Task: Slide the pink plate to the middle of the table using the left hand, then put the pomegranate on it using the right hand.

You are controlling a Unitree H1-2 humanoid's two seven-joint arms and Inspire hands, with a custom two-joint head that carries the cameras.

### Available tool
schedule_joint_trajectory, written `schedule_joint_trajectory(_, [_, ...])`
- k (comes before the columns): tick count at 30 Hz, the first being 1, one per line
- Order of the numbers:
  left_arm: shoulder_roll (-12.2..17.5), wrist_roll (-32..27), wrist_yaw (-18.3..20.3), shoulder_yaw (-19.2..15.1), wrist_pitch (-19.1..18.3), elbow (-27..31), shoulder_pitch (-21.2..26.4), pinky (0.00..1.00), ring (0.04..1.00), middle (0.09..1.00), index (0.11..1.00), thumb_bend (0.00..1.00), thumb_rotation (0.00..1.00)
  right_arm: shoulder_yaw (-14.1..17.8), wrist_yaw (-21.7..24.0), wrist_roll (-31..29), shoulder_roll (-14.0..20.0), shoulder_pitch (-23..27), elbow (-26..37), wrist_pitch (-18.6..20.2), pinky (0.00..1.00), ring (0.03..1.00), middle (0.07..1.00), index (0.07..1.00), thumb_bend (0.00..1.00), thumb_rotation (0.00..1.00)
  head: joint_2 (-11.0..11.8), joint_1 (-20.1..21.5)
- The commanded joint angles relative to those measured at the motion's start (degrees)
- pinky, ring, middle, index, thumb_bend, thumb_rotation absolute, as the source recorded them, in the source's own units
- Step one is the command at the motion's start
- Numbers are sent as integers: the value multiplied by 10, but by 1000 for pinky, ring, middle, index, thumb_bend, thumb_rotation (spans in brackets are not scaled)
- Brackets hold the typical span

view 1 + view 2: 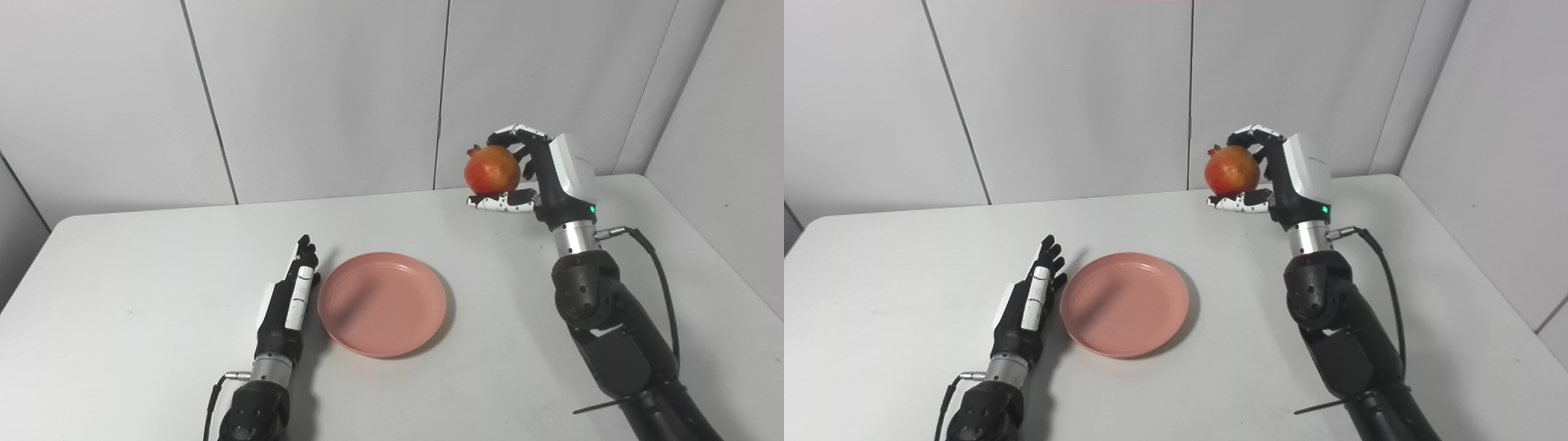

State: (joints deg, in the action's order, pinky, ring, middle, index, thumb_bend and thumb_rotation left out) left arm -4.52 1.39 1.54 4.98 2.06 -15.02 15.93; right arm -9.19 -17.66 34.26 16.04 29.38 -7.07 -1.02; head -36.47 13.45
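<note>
Now | right hand [539,177] grasping pomegranate [492,169] | left hand [291,300] released beside pink plate [383,303]

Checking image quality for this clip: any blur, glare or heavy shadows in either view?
Left eye view: sharp, even light; soft shadow right of the pink plate. Right eye view: equally sharp, no glare on the pomegranate; faint shadow beside the left hand.

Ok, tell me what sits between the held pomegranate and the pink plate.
Nothing: only bare white table lies between the pomegranate, held up in the right hand, and the plate. Both eye views show that stretch bare.
</note>
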Motion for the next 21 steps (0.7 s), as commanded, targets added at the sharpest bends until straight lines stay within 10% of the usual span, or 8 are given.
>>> schedule_joint_trajectory(1, [-2, 0, 0, 0, 16, 12, 20, 949, 984, 999, 992, 686, 1000, -1, 0, -2, -11, 18, 22, -26, 273, 344, 456, 507, 522, 0, 0, -2])
schedule_joint_trajectory(6, [1, 3, 2, 1, 11, 17, 20, 958, 993, 1000, 998, 697, 1000, -12, 16, 3, -35, 14, 39, -26, 172, 241, 472, 489, 525, 0, -5, -2])
schedule_joint_trajectory(10, [5, 10, -1, 3, 12, 18, 20, 956, 993, 1000, 999, 700, 1000, -25, 35, -1, -49, 7, 53, -25, 311, 395, 450, 532, 517, 0, -7, -3])
schedule_joint_trajectory(21, [1, 21, -8, 4, 7, 25, 16, 939, 980, 1000, 994, 707, 1000, -64, 45, 6, -76, -24, 47, -61, 308, 386, 439, 535, 517, 0, -11, -11])
